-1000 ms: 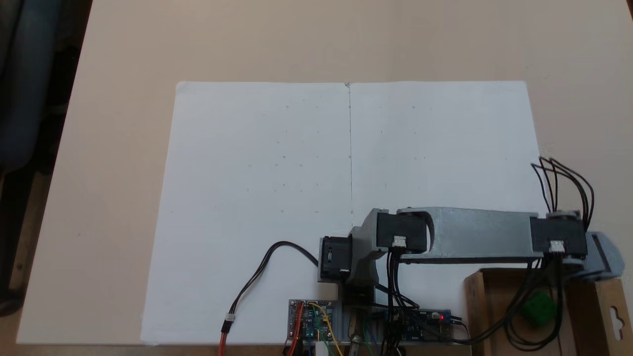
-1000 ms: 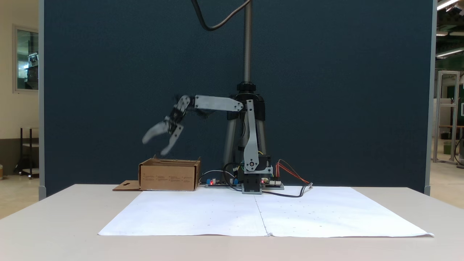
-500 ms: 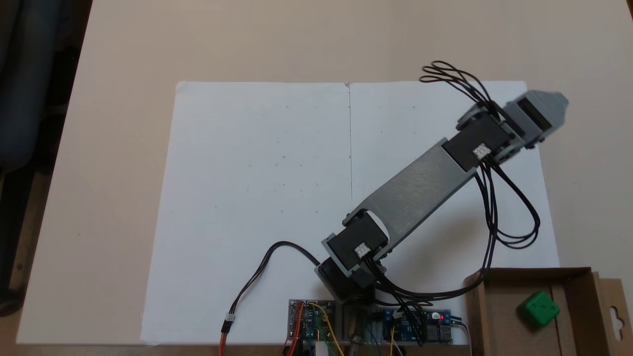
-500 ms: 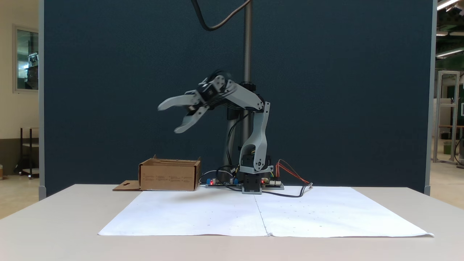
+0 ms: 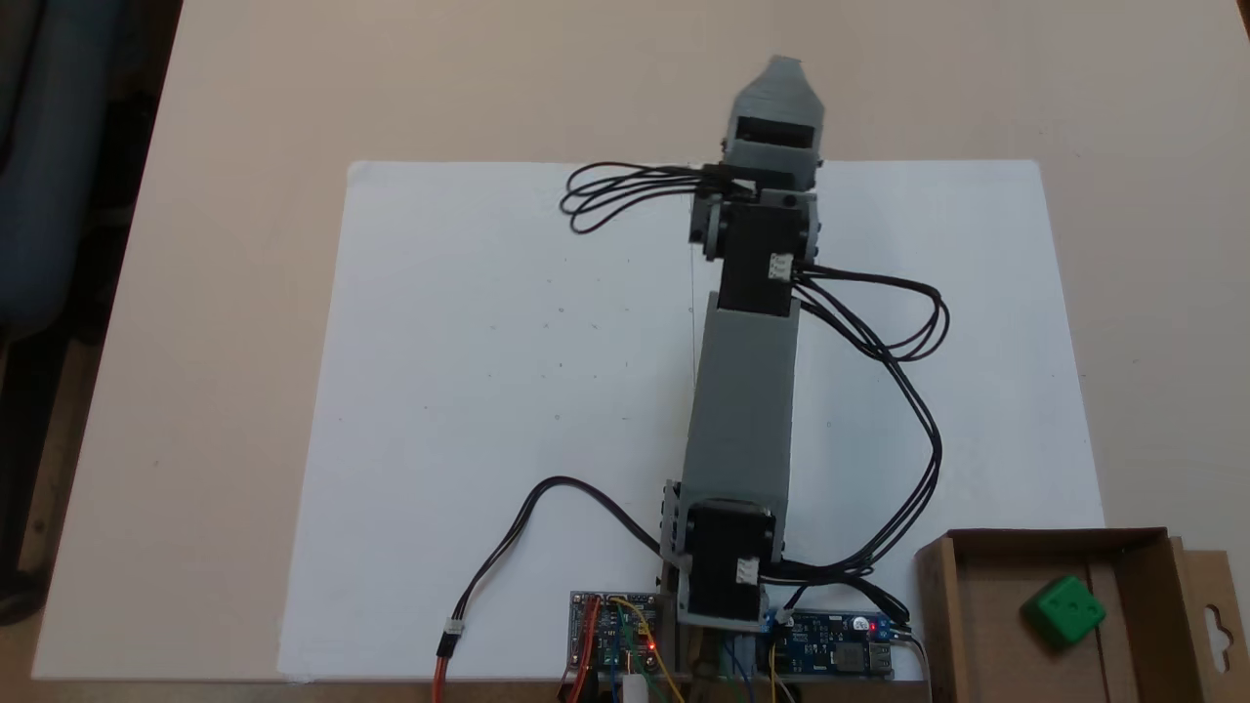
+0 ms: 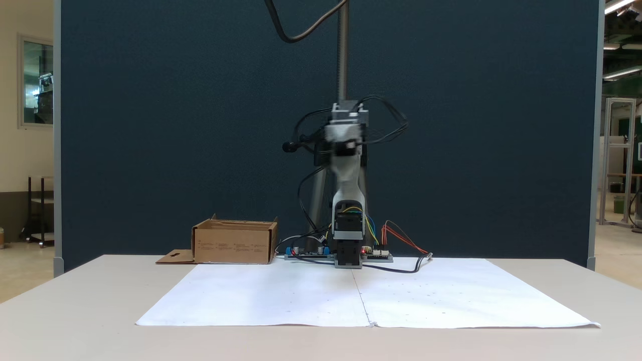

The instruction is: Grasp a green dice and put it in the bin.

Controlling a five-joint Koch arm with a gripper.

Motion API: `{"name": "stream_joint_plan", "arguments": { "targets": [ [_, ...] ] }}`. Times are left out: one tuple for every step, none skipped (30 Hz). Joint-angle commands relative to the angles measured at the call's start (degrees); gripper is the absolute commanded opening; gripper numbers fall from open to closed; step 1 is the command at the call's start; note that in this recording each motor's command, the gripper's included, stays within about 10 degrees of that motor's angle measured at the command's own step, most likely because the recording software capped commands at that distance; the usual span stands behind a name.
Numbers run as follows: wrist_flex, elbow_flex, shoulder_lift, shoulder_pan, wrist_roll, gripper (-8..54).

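Resting inside the bin (image 5: 1143, 557) at the lower right of a fixed view, the green dice (image 5: 1064, 609) lies on the cardboard floor, apart from the walls — so the drop looks done, and the step in hand seems to be the arm's return. The arm (image 5: 740, 400) reaches straight up the middle of the frame over the white paper (image 5: 469, 391) on the table (image 5: 234, 117), well apart from the bin. The next move probably calls for nothing more than folding the arm to rest without snagging its black cables (image 5: 908, 391). The hand (image 5: 778, 73) sits at the top centre, seen from above as one grey block; whether it is spread or closed cannot be told, and nothing shows in it. In a fixed view the bin (image 6: 234, 242) stands at the left, beside the arm's base.
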Motion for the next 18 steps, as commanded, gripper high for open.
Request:
{"name": "stream_joint_plan", "arguments": {
  "targets": [
    [-1.41, 0.79, 3.25, -5.63, 3.16, 44.1],
    [-1.67, 1.41, 3.78, -7.65, 3.16, 44.1],
    [-1.85, 2.11, 4.22, -9.4, 3.08, 44.2],
    [-2.2, 2.99, 4.92, -10.81, 3.08, 44.2],
    [-2.55, 3.96, 5.71, -12.3, 2.99, 44.2],
    [-2.55, 4.04, 5.8, -12.3, 2.99, 44.4],
    [-2.55, 4.13, 6.5, -11.87, 2.99, 44.4],
    [-2.64, 4.13, 6.77, -10.9, 2.99, 44.3],
    [-2.81, 4.13, 6.94, -9.49, 2.99, 44.3],
    [-3.52, 4.31, 7.29, -7.82, 3.08, 44.3],
    [-4.92, 4.75, 7.56, -6.42, 2.99, 44.3],
    [-6.77, 5.54, 8.17, -5.1, 2.81, 44.2],
    [-8.09, 6.15, 8.61, -3.96, 2.64, 44.2],
    [-8.88, 6.42, 9.05, -2.81, 2.46, 44.2],
    [-9.14, 6.5, 9.84, -2.11, 2.46, 44.2],
    [-9.14, 6.68, 10.37, -1.76, 2.46, 44.2],
    [-9.14, 7.03, 11.25, -1.67, 2.46, 44.4],
    [-9.14, 7.38, 12.3, -1.76, 2.46, 45.0]
  ]
}}
